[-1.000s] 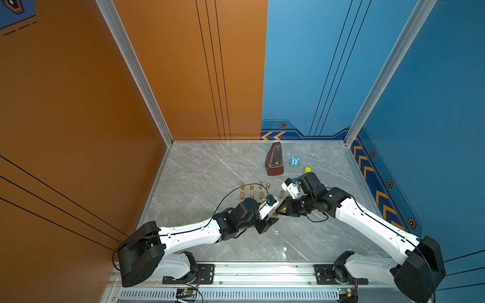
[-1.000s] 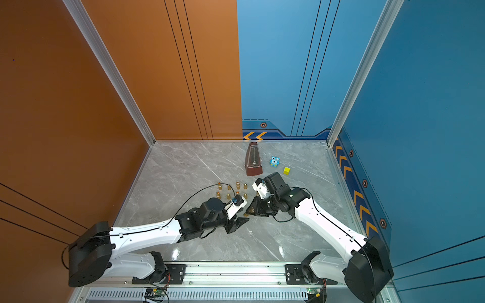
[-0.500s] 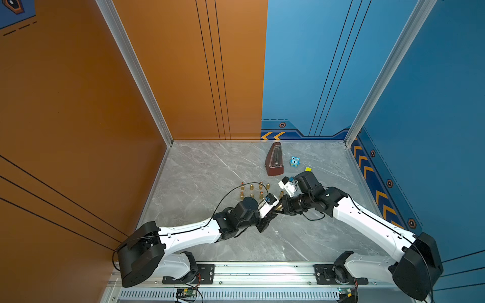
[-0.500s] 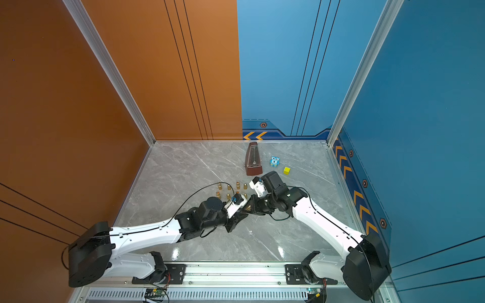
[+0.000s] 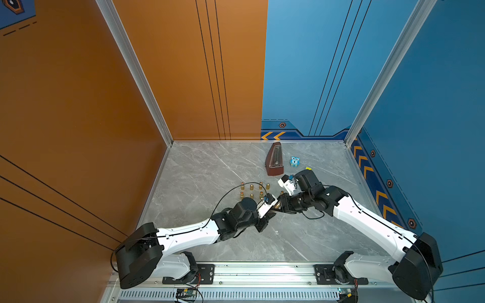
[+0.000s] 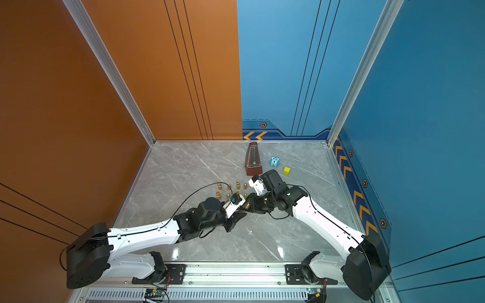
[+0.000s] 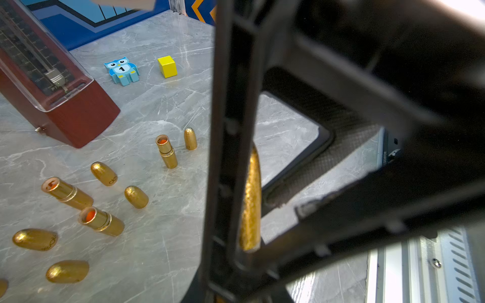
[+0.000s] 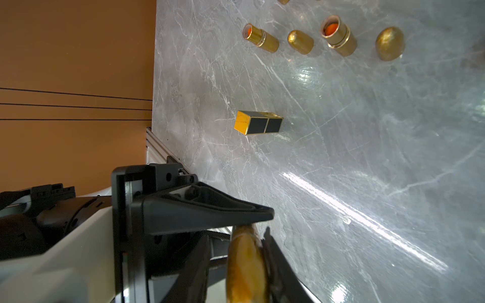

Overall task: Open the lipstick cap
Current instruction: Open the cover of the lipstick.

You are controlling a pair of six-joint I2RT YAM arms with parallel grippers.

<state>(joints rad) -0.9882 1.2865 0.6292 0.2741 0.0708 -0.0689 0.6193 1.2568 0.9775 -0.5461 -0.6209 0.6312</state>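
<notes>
The left fingers (image 7: 231,157) pinched the gold lipstick (image 7: 250,199) over the grey marble desk (image 5: 210,170), enclosed by an orange wall (image 5: 78,131) and a blue wall (image 5: 420,131). The state of the right fingers (image 8: 282,283) could not be determined.

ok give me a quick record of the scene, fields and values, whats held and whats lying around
held item: gold lipstick, between the two arms
left gripper: shut on the gold lipstick
right gripper: at the lipstick's other end, grip unclear
cap state: cannot tell
on table: loose gold caps, opened tubes with orange inside, black-and-gold case
far side: metronome, blue owl block, yellow cube
</notes>
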